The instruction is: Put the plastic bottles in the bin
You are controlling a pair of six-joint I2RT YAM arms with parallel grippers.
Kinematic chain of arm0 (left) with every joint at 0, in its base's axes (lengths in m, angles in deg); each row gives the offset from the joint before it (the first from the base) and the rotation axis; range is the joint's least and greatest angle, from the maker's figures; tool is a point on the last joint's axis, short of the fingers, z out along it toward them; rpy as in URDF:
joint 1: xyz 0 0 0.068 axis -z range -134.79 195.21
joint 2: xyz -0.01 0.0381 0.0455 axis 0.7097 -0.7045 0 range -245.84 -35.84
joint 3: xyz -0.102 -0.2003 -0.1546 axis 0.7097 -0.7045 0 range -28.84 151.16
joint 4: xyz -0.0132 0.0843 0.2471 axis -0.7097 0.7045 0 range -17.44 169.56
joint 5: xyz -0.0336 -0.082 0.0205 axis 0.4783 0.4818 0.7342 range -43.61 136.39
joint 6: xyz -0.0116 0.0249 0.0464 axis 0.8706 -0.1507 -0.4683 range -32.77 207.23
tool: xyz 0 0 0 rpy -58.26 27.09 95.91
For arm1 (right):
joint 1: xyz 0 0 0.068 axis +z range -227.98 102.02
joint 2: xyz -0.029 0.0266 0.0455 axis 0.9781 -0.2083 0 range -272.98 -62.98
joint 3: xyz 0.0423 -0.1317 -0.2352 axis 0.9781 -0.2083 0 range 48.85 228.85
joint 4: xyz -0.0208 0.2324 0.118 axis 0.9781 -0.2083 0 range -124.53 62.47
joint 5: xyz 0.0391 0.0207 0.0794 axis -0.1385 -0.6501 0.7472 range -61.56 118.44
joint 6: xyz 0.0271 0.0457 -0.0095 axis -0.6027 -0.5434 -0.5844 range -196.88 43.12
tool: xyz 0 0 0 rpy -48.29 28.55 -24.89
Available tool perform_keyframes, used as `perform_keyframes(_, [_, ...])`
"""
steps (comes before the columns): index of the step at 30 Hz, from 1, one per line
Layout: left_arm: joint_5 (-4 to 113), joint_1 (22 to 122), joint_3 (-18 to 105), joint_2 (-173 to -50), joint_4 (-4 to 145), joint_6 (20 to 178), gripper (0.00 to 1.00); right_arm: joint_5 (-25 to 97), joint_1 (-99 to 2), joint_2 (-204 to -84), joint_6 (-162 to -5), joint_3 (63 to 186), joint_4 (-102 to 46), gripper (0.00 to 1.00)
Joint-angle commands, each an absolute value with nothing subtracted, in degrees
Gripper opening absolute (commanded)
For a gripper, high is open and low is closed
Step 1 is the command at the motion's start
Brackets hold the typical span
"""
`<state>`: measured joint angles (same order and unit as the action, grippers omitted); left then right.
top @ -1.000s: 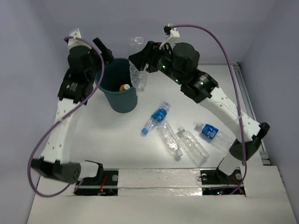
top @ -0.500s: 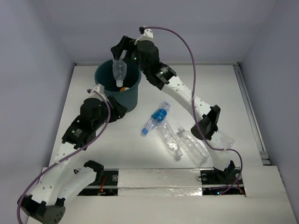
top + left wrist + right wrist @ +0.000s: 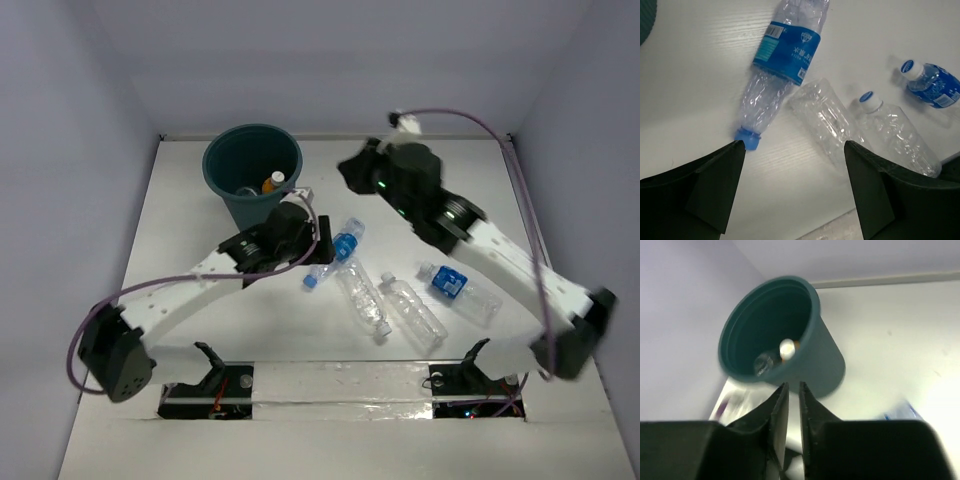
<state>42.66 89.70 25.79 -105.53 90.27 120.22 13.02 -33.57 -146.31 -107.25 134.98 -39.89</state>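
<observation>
Right hand (image 3: 789, 405) low in frame, fingers nearly together with a thin gap, nothing between. Behind it, the teal bin (image 3: 827, 367) on the white worktop (image 3: 900, 325). Inside: a white-capped bottle (image 3: 786, 349) and a clear bottle (image 3: 762, 364). The blurred blue patch (image 3: 897, 412) at right is possibly another bottle.

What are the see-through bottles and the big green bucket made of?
The clear bottles look like thin, shiny plastic: you see the table through them, and their walls are crinkled. The bin looks like thicker plastic, probably: dark teal, smooth, dull, with a rolled rim; nothing shows through.
</observation>
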Motion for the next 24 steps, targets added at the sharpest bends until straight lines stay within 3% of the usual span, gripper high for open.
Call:
perform_keyframes(1, [39.3,90.0,31.5,-113.3,84.4,116.5,0.79,12.0,-33.8,-130.2,-106.7,117.9,-39.7,0.14])
perform_keyframes(5, [38.6,90.6,39.9,-127.1,83.3,113.9,0.82,15.9,-33.8,-113.0,-113.1,100.7,-46.8,0.13])
perform_keyframes(9, [37.2,90.6,47.9,-137.7,84.2,111.8,0.83,20.4,-33.8,-104.9,-114.4,92.0,-51.5,0.18])
perform_keyframes(12, [36.8,90.6,53.7,-144.2,85.1,111.0,0.82,23.0,-33.8,-102.2,-112.8,90.7,-54.2,0.31])
perform_keyframes(13, [36.0,90.6,54.9,-145.6,85.8,110.9,0.82,23.8,-33.8,-103.0,-112.3,90.8,-54.9,0.41])
perform_keyframes(15, [35.4,90.6,58.1,-149.5,86.7,110.6,0.8,26.1,-33.8,-104.8,-111.1,91.1,-55.5,0.53])
perform_keyframes(16, [34.8,90.6,59.0,-150.6,87.7,110.5,0.79,26.9,-33.8,-105.8,-110.7,91.2,-55.0,0.66])
perform_keyframes(19, [34.0,90.0,60.2,-153.6,87.8,110.3,0.67,28.9,-33.8,-109.4,-109.8,91.0,-53.6,0.81])
perform_keyframes(20, [33.8,89.5,60.0,-154.1,87.7,110.2,0.56,30.1,-33.8,-111.4,-109.2,91.0,-52.7,0.84])
perform_keyframes(24, [33.7,89.5,56.9,-152.3,86.9,110.5,0.38,32.4,-33.8,-116.1,-107.6,91.6,-50.9,0.88])
